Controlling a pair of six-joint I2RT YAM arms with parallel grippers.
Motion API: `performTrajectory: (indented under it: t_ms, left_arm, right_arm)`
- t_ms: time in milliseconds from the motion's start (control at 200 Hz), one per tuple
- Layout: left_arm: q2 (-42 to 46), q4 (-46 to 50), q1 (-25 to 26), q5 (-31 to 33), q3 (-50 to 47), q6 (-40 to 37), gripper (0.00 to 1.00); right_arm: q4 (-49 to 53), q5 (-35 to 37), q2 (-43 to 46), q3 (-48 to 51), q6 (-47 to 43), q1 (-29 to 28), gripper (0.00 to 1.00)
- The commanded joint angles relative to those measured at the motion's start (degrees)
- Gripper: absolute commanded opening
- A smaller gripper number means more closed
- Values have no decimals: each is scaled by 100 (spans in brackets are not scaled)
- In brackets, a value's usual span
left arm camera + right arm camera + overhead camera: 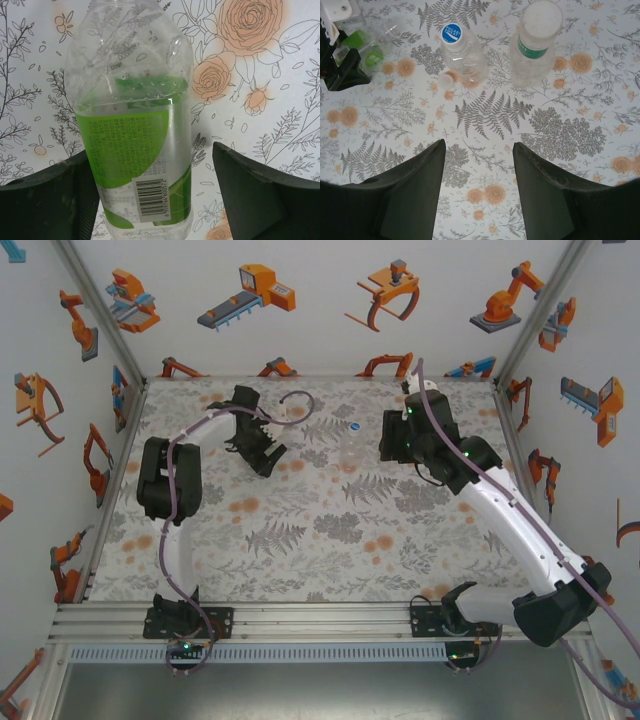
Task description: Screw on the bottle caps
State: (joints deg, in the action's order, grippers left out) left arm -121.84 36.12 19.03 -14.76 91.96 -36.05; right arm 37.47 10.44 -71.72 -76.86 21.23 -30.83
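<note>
A clear bottle [135, 125] with a green-and-white label and barcode lies on the table between the fingers of my left gripper [150, 150]. The left finger [60, 200] is against the bottle and the right finger [250, 195] stands a gap away, so the jaws are open. Ahead of my open, unladen right gripper [479, 145] stands a clear bottle [465, 57] with a blue cap [452, 33] on top. A small whitish cap [445, 78] lies loose beside that bottle. In the top view the blue cap [354, 426] sits between the left gripper [264, 454] and the right gripper [387, 445].
A taller clear bottle [535, 50] with a white cap [540, 19] and a green band stands to the right of the blue-capped one. The left gripper and its green-labelled bottle [367, 50] appear at the far left of the right wrist view. Patterned walls enclose the table [300, 550].
</note>
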Motion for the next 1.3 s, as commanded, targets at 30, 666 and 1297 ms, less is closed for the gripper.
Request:
performTrajectory:
  t_ms: [30, 666, 1297]
  left_arm:
    - [77, -255, -27, -185, -238, 258, 74]
    - [778, -595, -57, -373, -692, 391, 37]
    - [3356, -1202, -99, -1106, -1373, 1408, 5]
  right_arm:
    - [-83, -52, 38, 81, 116, -5, 54]
    - [239, -163, 376, 335, 149, -11, 53]
    - [308, -216, -488, 87, 365, -640, 51]
